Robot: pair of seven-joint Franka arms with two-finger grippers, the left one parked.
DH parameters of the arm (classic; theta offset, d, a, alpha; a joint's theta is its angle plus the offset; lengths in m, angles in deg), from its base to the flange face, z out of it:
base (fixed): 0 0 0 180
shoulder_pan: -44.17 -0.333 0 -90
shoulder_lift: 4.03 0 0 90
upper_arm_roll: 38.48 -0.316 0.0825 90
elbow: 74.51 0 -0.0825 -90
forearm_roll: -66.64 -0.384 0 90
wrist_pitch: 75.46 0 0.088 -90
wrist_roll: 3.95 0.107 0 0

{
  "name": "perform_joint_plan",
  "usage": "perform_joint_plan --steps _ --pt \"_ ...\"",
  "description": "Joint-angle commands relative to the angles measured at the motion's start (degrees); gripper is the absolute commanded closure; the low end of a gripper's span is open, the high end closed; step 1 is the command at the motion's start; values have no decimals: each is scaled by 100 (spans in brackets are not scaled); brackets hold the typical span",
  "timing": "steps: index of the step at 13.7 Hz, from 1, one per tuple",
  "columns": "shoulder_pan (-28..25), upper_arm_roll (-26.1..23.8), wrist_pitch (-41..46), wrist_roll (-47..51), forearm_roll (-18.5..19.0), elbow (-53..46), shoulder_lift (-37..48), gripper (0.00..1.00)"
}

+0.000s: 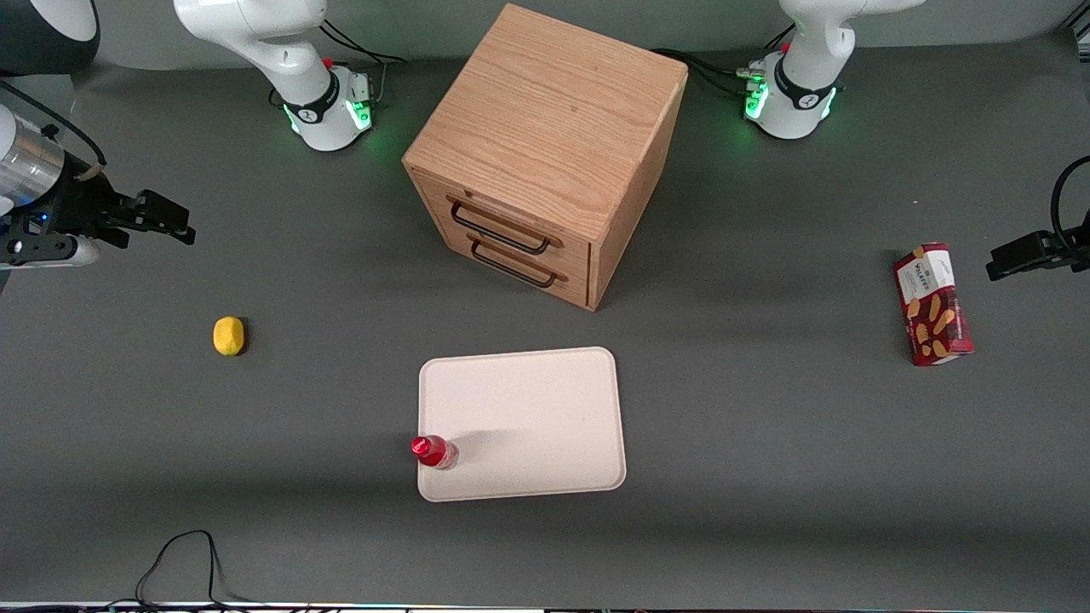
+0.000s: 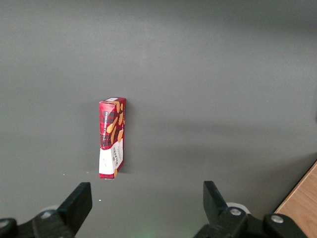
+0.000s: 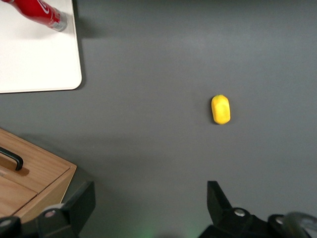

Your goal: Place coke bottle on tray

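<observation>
The small red coke bottle point(image 1: 434, 451) stands upright on the pale cream-pink tray point(image 1: 528, 409), at the tray's corner nearest the front camera on the working arm's side. It also shows in the right wrist view point(image 3: 37, 12), on the tray point(image 3: 34, 59). My right gripper point(image 1: 174, 223) is open and empty, raised at the working arm's end of the table, well away from the bottle and tray. In the right wrist view my gripper point(image 3: 148, 206) has its jaws wide apart over bare table.
A yellow lemon point(image 1: 228, 335) point(image 3: 221, 109) lies on the grey table between my gripper and the tray. A wooden drawer cabinet point(image 1: 545, 153) stands farther from the camera than the tray. A red snack box point(image 1: 932, 304) point(image 2: 112, 137) lies toward the parked arm's end.
</observation>
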Motion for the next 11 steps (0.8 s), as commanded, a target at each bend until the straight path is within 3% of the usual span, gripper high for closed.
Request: perform_joint_plan --steps 1,3,11 --pt "-477 356 428 165 115 -624 -421 0" --pt "-629 579 509 87 98 -652 -457 0" --pt "-251 526 517 69 -7 -748 -527 0"
